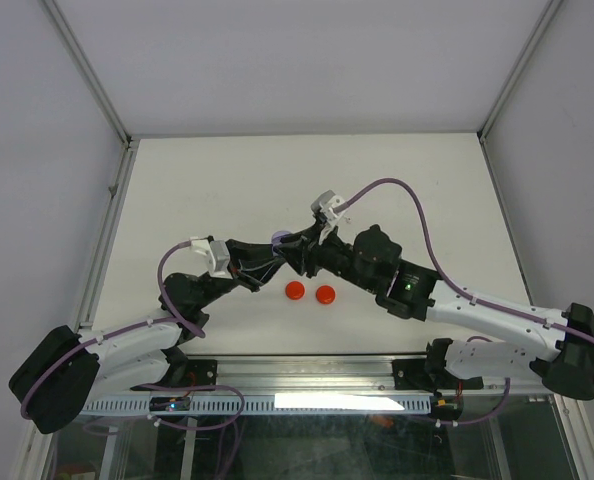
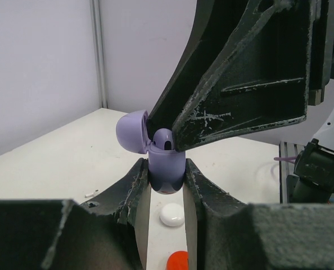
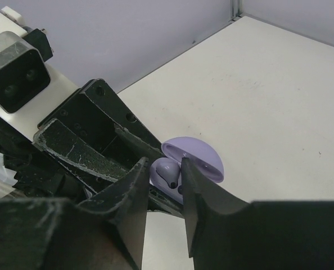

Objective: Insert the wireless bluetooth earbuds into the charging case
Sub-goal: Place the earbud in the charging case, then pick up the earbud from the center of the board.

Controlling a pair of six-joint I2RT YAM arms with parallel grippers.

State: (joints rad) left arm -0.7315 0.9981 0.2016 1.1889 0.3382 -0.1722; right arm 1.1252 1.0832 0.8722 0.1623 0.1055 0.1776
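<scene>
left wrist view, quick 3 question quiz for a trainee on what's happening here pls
1. True or false: the lid of the lilac charging case is closed.
2. What holds the case off the table?
A. the left tool, clamped on its sides
B. a stand
C. nothing, it lies flat
3. Fill in: in the top view, the two round discs lying near the arms are coloured ___.

Key: 1 false, the lid is flipped open. 2 A. 3 red.
</scene>
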